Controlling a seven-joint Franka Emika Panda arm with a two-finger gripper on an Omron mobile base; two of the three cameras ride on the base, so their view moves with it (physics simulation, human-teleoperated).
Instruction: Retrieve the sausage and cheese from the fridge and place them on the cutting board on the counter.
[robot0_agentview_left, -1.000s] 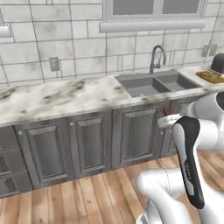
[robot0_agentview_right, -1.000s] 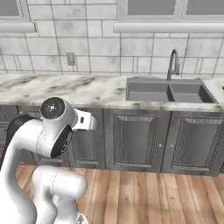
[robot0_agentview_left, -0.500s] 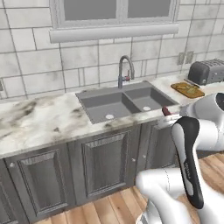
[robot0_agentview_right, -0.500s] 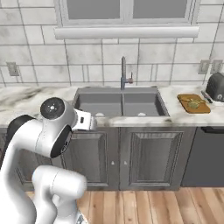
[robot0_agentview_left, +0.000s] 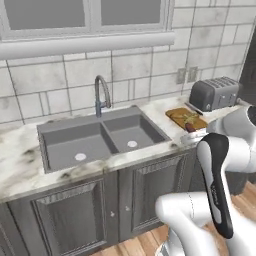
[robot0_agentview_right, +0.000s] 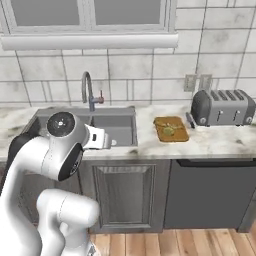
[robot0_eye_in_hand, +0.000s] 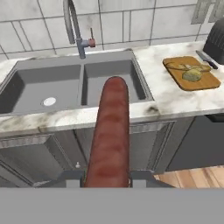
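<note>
The sausage (robot0_eye_in_hand: 110, 135), a reddish-brown link, stands up between my gripper's (robot0_eye_in_hand: 108, 177) two dark fingertips, and the gripper is shut on it. In the left base view its dark red tip (robot0_agentview_left: 190, 128) pokes out by my hand at the counter's front edge. The tan-orange cutting board (robot0_eye_in_hand: 205, 83) lies on the marbled counter (robot0_agentview_left: 20, 165) right of the sink, ahead of the gripper and to its right; it also shows in both base views (robot0_agentview_left: 176, 114) (robot0_agentview_right: 162, 134). A small pale yellowish chunk (robot0_eye_in_hand: 191, 74), the cheese by its look, rests on the board. The fridge is out of view.
A grey double sink (robot0_agentview_left: 95, 137) with a tall faucet (robot0_agentview_left: 101, 95) lies straight ahead. A grey toaster (robot0_agentview_right: 222, 106) stands right of the board, with a dark knife (robot0_eye_in_hand: 205, 59) beside it. Dark grey cabinets (robot0_agentview_right: 127, 192) run under the counter; wood floor lies below.
The whole scene has slid left in both base views: the base has driven right along the counter, bringing the board and toaster into view. The sausage stays in the shut gripper.
</note>
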